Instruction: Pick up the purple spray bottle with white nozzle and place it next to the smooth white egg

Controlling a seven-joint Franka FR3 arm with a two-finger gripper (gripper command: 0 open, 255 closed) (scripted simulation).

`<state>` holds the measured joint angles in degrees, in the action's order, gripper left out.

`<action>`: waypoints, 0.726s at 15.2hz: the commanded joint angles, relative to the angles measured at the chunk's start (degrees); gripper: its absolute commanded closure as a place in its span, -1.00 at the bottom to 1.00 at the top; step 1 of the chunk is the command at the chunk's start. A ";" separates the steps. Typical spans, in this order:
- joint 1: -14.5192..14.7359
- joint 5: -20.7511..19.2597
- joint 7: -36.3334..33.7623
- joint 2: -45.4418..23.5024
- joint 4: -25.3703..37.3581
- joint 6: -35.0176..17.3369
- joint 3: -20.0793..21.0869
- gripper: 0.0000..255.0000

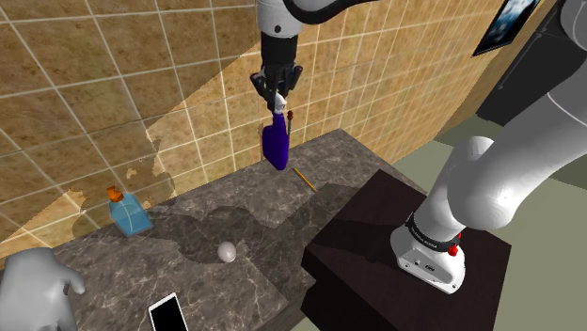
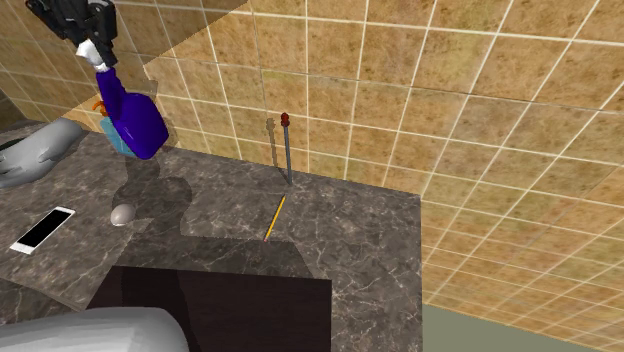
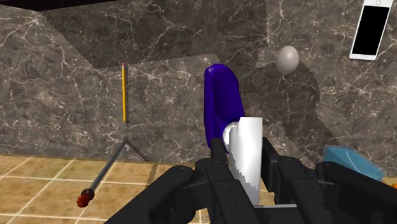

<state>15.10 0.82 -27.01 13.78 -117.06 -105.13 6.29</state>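
Purple spray bottle [image 1: 275,143] is clamped at its white nozzle by the gripper [image 1: 278,98], held above the counter [image 1: 282,205] (egg [image 1: 227,251] well apart).

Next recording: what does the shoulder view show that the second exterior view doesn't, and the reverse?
Shoulder view: the arm's base with its red button, and a framed picture on the wall. Second exterior view: the red-tipped tool whole, standing upright near the tiled wall. Both: the fingers shut on the white nozzle of the purple spray bottle above the counter; the egg, phone, pencil, blue bottle, grey object and stand.
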 commanded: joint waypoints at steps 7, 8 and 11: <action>4.32 0.64 -11.24 -3.07 3.56 0.46 7.01 1.00; 4.87 0.58 -12.69 -3.77 4.34 0.55 7.89 1.00; 6.50 0.18 -17.08 -6.24 7.08 0.88 10.48 1.00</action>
<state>21.07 1.25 -42.48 8.75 -111.01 -104.09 15.88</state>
